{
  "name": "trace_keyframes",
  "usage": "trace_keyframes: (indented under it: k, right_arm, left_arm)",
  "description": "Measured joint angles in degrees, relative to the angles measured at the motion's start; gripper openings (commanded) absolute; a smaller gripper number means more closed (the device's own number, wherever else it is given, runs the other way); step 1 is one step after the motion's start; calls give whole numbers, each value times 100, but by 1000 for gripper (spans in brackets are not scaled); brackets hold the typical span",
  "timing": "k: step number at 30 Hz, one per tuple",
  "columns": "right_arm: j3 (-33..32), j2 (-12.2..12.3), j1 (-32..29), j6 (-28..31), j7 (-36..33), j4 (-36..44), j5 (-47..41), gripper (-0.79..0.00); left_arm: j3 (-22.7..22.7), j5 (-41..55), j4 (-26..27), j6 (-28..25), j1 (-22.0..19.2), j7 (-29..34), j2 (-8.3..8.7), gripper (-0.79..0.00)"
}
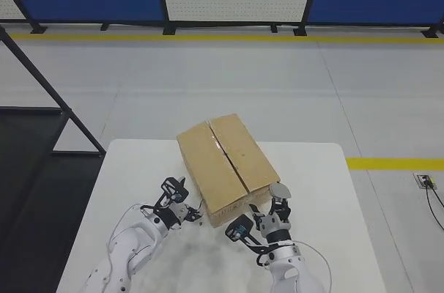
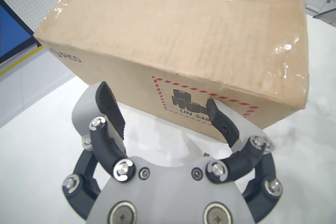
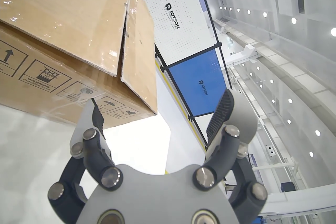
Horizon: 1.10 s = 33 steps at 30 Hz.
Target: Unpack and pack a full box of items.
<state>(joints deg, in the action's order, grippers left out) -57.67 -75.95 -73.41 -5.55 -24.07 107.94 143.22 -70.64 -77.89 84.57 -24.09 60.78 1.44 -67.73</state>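
Box (image 1: 226, 165): closed brown carton resting skewed on the white table (image 1: 317, 220), one short end turned toward the arms.
Left gripper (image 2: 157, 95): fingers spread and empty, just short of the box's long left side face, level with its red-dashed label.
Right gripper (image 3: 160, 99): also released and holding nothing, beside the box's near right corner, angled upward.
Step in hand: probably opening the top flaps; unpacking has not begun and the contents are hidden.
Doing it well: work a fingertip under a flap edge at the near end of the centre seam, where the flaps gape slightly. Lift each flap outward from the seam. Avoid shoving the box, which could slide.
Look: corrugated card with wrinkled glossy clear tape along the seam and edges, handling symbols on one side, and slightly worn corners.
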Motion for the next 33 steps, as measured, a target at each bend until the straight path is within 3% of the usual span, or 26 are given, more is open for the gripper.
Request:
trace_keyframes:
  k: [5, 10, 15, 20, 33]
  right_arm:
    - [-15, 2, -14, 28, 20, 21, -3, 0]
    - [-15, 2, -13, 26, 19, 20, -2, 0]
    - [-94, -15, 21, 61, 71, -22, 147, 0]
    - [-133, -82, 278, 25, -99, -283, 159, 0]
    - [-26, -258, 698, -153, -186, -838, 264, 0]
  left_arm:
    - [-523, 366, 238, 41, 253, -126, 72, 0]
    - [-1341, 854, 547, 60, 630, -173, 175, 0]
    - [-1904, 1681, 547, 45, 741, -148, 210, 0]
    - [-2041, 2192, 576, -2, 769, -137, 213, 0]
    - [-2033, 2186, 595, 19, 780, -129, 213, 0]
